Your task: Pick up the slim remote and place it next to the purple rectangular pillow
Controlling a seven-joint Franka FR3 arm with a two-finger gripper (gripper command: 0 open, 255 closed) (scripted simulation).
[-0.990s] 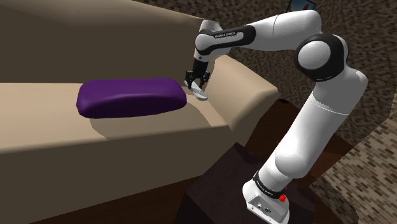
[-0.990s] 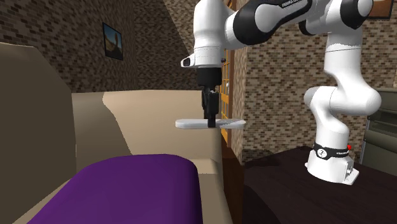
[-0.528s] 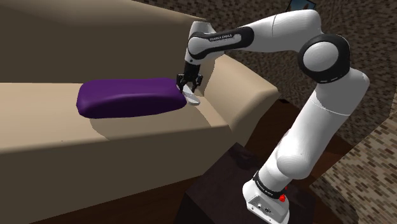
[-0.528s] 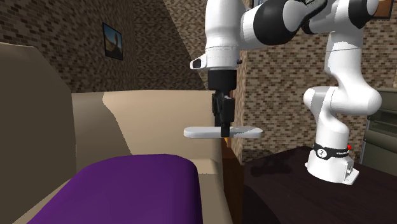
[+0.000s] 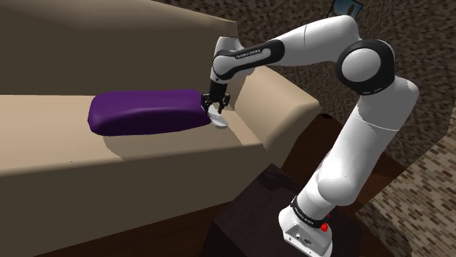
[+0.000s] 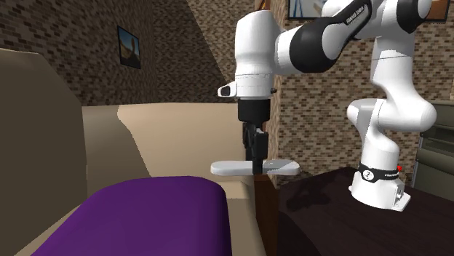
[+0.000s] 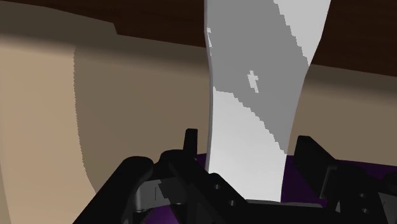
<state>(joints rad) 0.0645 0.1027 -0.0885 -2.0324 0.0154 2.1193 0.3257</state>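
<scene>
The pillow (image 5: pixel 150 111) lies on the sofa (image 5: pixel 51 157) seat, toward its back edge; the remote (image 5: pixel 218 118) hangs in the gripper (image 5: pixel 216 107) just beside the pillow's end nearest the armrest (image 5: pixel 281 109). The stand (image 5: pixel 248 219) sits in front of the sofa, near that armrest.

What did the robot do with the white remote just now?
The gripper carried the remote down and closer to the purple pillow. Its fingers stayed shut on it. The pillow and the sofa did not move.
</scene>
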